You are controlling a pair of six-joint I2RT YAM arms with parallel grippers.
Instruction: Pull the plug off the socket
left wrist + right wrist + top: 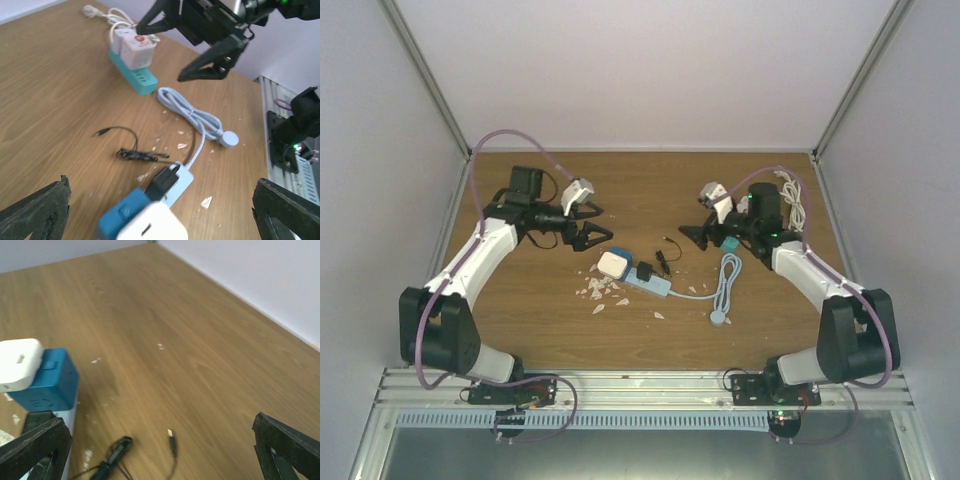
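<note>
A light-blue power strip (653, 281) lies mid-table. On its left end sits a blue adapter cube (623, 270) with a white plug (612, 263) on top, and a black plug (645, 270) sits beside it. My left gripper (600, 225) is open and empty, hovering just behind and left of the white plug. In the left wrist view the white plug (155, 225), blue cube (117, 216) and black plug (165, 182) lie between the open fingers (37, 210). My right gripper (700, 215) is open and empty, to the right of the strip. The right wrist view shows the white plug (17, 365) and blue cube (47, 382).
A loose black cable (665, 258) lies behind the strip. The strip's coiled light-blue cord (725, 285) lies to its right. A second teal strip (135, 75) with a white cube (137, 50) and a white cord (792, 205) sits under the right arm. White chips (600, 292) are scattered around.
</note>
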